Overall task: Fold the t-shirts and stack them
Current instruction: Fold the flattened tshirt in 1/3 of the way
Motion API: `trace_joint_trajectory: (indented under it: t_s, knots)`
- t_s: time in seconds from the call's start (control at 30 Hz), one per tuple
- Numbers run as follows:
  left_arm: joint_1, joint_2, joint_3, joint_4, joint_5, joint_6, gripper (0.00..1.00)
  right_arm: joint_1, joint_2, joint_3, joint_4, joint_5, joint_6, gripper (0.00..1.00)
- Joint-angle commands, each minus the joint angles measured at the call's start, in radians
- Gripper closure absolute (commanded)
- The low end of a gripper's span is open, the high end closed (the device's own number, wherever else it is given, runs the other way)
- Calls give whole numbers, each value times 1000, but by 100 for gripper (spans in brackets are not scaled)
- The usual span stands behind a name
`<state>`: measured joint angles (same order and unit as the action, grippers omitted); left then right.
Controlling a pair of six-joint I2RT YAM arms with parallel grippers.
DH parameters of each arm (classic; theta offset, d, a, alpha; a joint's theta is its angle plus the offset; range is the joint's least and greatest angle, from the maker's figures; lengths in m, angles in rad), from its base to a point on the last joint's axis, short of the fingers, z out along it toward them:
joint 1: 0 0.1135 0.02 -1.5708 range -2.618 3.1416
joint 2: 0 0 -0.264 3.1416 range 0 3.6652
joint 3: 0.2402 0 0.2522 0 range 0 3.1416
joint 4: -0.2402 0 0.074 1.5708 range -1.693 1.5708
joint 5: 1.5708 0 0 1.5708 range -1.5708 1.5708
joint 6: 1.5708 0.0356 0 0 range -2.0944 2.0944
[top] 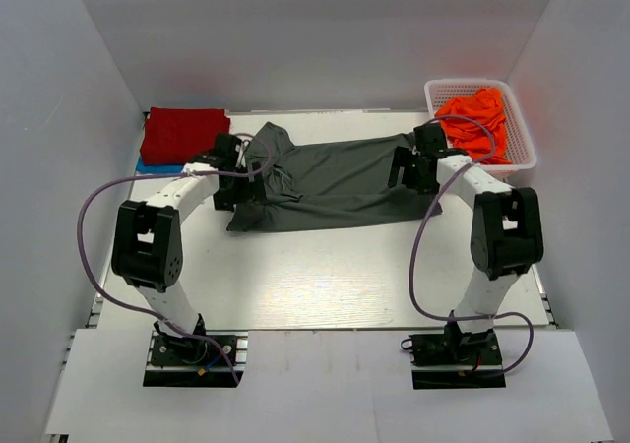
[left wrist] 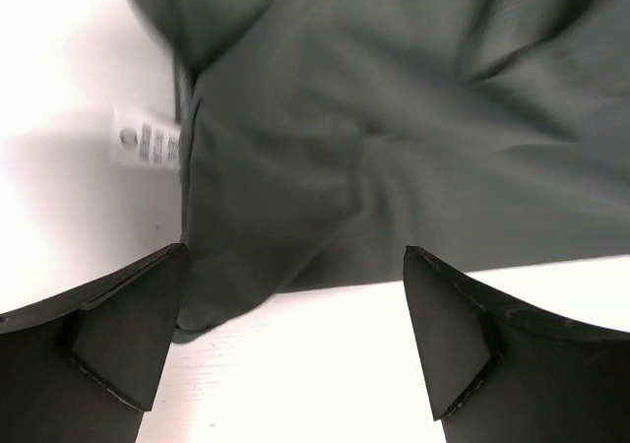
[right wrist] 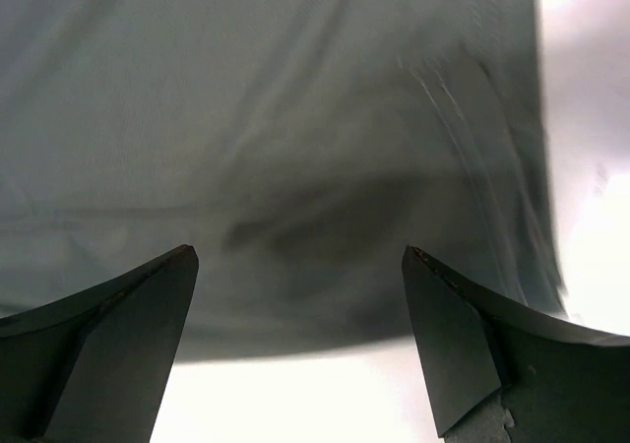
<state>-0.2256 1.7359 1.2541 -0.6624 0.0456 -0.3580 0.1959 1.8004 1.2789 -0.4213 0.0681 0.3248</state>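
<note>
Left gripper [left wrist: 295, 310] jaws wide and empty over the charcoal-grey t-shirt [top: 335, 182] spread at frame centre, right gripper [right wrist: 298, 310] equally wide above its hem — red t-shirt [top: 184, 133] upper left, orange t-shirts [top: 474, 113] in white basket [top: 469, 83] upper right

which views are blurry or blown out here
Top external: sharp and evenly lit, the dark grey t-shirt crisp. Left wrist: table blown out to white, shirt's upper edge blurred. Right wrist: cloth streaked with blur, bright glare at right.

grey t-shirt [top: 345, 182]: matt cloth (creased) | basket [top: 468, 83]: white plastic lattice
</note>
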Motion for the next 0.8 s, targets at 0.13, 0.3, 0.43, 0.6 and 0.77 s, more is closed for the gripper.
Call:
trace_joint_trajectory:
  t_s: [0.13,0.3,0.43,0.6,0.77]
  knots:
    - [18,85,-128,27,-79,-107,0,-15,152,109,69,5,39,10]
    - [57,85,-168,-19,-205,-179,0,-38,194,105,23,65,69,10]
    - [104,85,-177,-42,-204,-203,0,-64,226,97,4,78,76,10]
    - [129,53,-200,-75,-97,-203,0,-92,223,91,10,35,37,10]
    - [129,-88,-200,-178,-169,-184,0,-87,134,42,75,-57,14,10]
